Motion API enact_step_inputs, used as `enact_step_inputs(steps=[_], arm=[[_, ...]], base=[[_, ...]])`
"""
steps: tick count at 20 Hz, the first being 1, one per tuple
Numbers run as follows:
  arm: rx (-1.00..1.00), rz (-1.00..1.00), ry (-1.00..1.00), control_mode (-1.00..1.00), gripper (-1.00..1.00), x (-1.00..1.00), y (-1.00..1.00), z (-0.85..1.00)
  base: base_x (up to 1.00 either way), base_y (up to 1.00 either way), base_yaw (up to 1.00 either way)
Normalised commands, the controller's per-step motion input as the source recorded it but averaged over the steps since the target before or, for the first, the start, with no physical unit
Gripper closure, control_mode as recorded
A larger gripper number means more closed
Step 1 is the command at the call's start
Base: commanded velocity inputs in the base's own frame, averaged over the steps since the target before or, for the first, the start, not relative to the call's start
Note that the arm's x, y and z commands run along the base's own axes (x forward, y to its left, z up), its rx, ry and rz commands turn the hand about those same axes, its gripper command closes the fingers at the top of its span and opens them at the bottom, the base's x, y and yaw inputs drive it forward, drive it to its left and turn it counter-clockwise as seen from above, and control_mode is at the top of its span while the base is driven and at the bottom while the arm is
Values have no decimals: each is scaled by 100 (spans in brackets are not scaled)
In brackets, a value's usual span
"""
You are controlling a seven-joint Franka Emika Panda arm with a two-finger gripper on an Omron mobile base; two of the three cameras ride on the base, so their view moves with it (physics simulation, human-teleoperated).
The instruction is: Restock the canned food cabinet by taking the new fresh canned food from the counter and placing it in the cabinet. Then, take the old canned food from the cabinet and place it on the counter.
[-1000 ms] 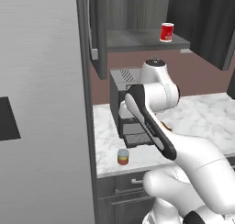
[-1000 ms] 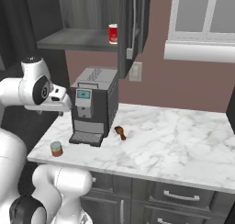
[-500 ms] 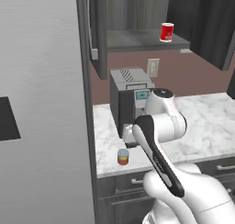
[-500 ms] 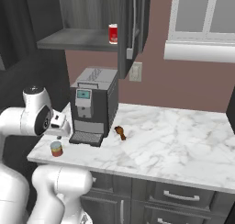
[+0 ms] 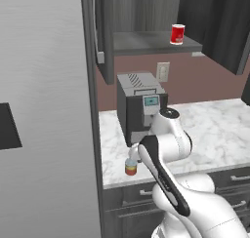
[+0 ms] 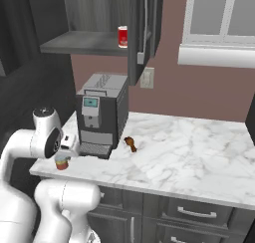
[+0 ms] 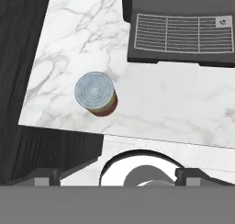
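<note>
Jaws apart, above new fresh canned food (image 7: 95,93) on bench (image 7: 151,103); old canned food (image 5: 177,34) on cabinet (image 5: 146,43) shelf.

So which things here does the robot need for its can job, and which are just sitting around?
For the job:
- yellow-and-red can on the counter
- red can on the cabinet shelf
- the open gripper above the yellow-and-red can

Just sitting around:
- coffee machine
- small brown thing on the counter
- wall socket
</note>
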Motion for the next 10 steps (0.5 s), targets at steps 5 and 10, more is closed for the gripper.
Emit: enact_step_inputs(steps=[5, 10], arm=[[0, 0, 16, -100, -100, 41, 5, -24], [0, 0, 20, -100, -100, 40, 32, -25]], base=[[0, 0, 0], [0, 0, 0]])
